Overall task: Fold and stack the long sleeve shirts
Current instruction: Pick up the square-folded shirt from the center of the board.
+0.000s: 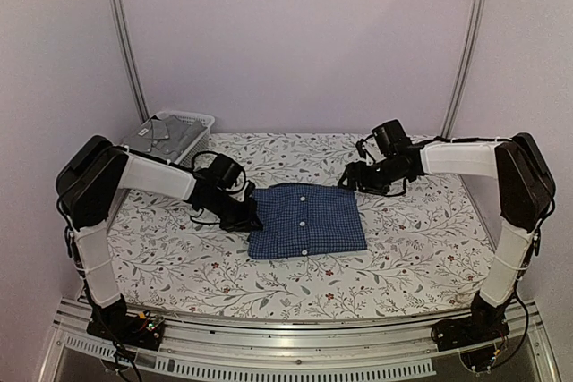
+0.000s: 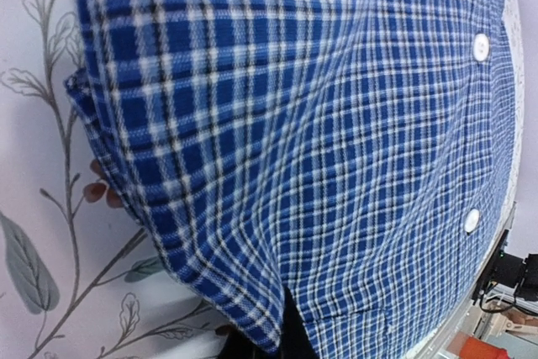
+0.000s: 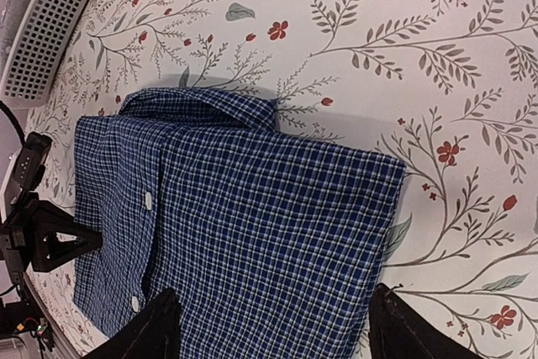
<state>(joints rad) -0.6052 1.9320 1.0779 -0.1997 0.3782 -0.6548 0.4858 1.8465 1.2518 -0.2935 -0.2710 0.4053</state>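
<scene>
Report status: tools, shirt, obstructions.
Left tool shut at left edge of blue shirt, grip unconfirmed. Right tool open above it. Shirt folded, buttons up. Basket far left, not obstructing.

Soft, dim, pinkish light throughout. The blue checked shirt [image 3: 252, 233] throws a faint shadow on the counter [image 3: 420, 56]; the wrist views curve at their edges.

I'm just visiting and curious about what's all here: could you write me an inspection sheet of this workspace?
Surface: floral tablecloth, lying flat.
Job's things: blue checked shirt folded mid-table; grey shirt in white basket, far left.
Clutter: nothing seen.
Grippers: left gripper shut at the checked shirt's left edge; right gripper open by its far right corner.
Cables: black wires at the arm bases.
Surroundings: pale walls, metal posts.
</scene>
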